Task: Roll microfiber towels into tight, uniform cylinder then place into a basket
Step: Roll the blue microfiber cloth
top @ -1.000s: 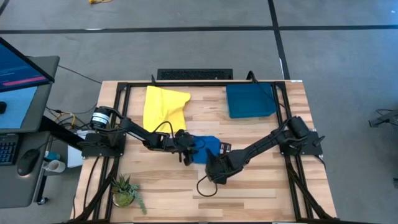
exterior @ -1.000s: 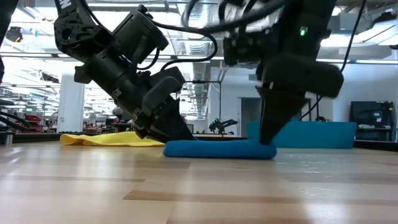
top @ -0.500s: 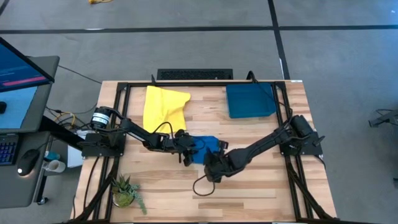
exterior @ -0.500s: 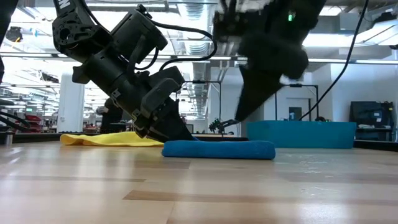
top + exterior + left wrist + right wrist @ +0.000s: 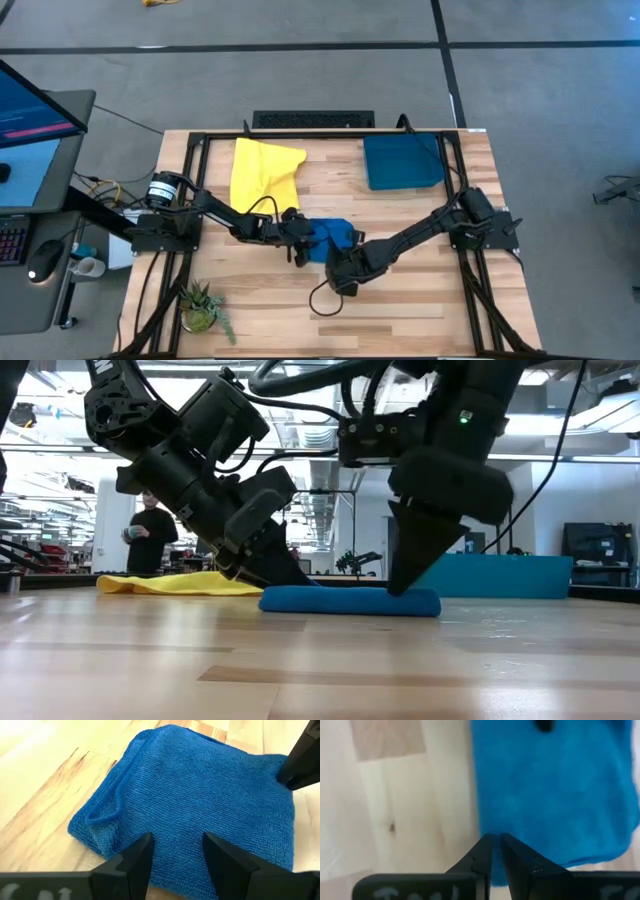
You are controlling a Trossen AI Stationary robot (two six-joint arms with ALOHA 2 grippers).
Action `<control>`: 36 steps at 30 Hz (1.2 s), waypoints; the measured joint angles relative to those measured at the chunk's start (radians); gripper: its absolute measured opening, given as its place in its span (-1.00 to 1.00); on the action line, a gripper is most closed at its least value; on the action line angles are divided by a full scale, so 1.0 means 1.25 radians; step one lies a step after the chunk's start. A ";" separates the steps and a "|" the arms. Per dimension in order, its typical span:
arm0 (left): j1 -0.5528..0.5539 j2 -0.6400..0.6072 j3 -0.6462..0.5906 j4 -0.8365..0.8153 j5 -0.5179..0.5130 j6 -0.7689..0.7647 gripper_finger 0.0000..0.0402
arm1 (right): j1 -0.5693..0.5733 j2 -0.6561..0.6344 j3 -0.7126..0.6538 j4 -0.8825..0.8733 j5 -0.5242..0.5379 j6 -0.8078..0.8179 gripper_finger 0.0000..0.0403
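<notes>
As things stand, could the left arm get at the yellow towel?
Probably yes. The yellow towel lies spread on bare table just behind the left gripper, with nothing between them. But that gripper is open and down at the blue towel, so it would have to lift away first.

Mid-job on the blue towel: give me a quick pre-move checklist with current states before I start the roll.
1. Blue towel lies flat and folded on the table, not yet rolled: ok.
2. Left gripper open, fingers resting on the towel: ok.
3. Right gripper nearly closed at the towel's edge; whether it pinches cloth: cannot tell.
4. Basket at the far right of the table, nothing seen inside: ok.
5. Yellow towel apart from both arms, still unrolled: ok.
</notes>
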 joint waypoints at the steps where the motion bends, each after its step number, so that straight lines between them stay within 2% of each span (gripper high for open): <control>1: -0.002 0.000 0.000 0.001 0.000 0.013 -0.16 | 0.000 0.000 0.000 -0.003 -0.009 0.001 -0.68; 12: -0.049 -0.052 -0.002 -0.008 -0.044 0.107 -0.16 | 0.001 0.000 0.000 -0.001 -0.029 0.002 -0.68; 20: -0.093 -0.074 -0.001 0.000 -0.047 0.206 -0.16 | -0.004 0.000 0.000 -0.003 -0.035 0.002 -0.68; 31: -0.116 -0.070 -0.001 0.002 -0.045 0.206 -0.16 | -0.006 0.000 0.000 -0.002 -0.034 0.002 -0.68; 36: -0.114 -0.070 -0.003 0.001 -0.068 0.201 -0.16 | -0.006 0.000 0.000 -0.002 -0.034 0.002 -0.68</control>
